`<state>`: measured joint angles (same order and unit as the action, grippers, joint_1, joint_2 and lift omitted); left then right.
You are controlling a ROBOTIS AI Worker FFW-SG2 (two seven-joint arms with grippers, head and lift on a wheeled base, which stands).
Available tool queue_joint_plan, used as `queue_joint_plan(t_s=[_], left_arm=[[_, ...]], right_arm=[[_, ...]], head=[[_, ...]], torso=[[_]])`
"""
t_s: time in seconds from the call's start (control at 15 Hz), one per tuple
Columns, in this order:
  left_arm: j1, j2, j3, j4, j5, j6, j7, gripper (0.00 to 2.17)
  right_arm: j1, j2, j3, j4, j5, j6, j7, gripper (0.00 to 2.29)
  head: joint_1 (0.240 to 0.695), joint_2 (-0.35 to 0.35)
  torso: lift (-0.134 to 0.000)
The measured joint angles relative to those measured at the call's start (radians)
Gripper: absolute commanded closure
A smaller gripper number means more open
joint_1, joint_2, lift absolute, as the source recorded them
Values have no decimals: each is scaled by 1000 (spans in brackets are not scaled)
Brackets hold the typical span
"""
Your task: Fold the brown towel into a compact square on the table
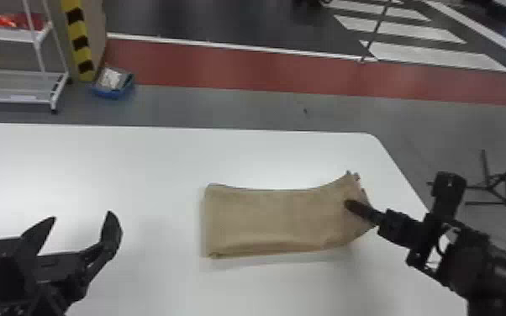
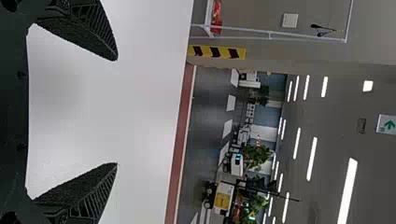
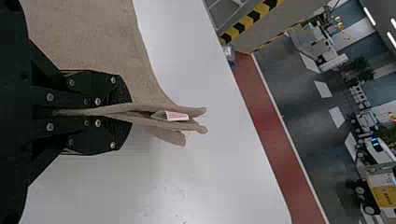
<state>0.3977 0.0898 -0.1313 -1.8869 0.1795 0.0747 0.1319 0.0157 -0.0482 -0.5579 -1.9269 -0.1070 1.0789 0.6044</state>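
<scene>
My right jaws pinch the towel end, left jaws spread. Looks light and floppy, so I'd grip every layer.

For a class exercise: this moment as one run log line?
Black right tool: shut on brown fabric towel | black left tool: open over white table | towel: folded, oblong

A passable lane of tabletop separates the left gripper from the towel; the right gripper obstructs the towel's right end.
</scene>
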Motion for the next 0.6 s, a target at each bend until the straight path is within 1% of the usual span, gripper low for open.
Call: queue_joint_plan(t_s=[0.07, 0.2, 0.33, 0.4, 0.47, 0.6], left_arm=[[0, 0, 0, -1, 0, 3, 0, 70], [0, 0, -1, -1, -1, 7, 0, 70], [-1, 0, -1, -2, -2, 8, 0, 70], [-1, -1, -1, -2, -2, 8, 0, 70], [-1, -1, -1, -2, -2, 9, 0, 70], [1, 0, -2, -2, -2, 9, -1, 70]], right_arm=[[12, 8, 0, -54, -36, 24, 0, 1480], [39, 36, 14, -162, -98, 73, -2, 1480], [70, 45, 66, -251, -127, 95, -9, 1480], [84, 46, 104, -281, -129, 98, -17, 1480], [97, 46, 155, -302, -125, 98, -31, 1480], [112, 47, 262, -313, -99, 86, -69, 1480]], head=[[695, -210], [695, -182], [695, -149], [695, -129], [695, -89], [695, -50]], torso=[[-120], [-120], [-120], [-120], [-120], [-120]])
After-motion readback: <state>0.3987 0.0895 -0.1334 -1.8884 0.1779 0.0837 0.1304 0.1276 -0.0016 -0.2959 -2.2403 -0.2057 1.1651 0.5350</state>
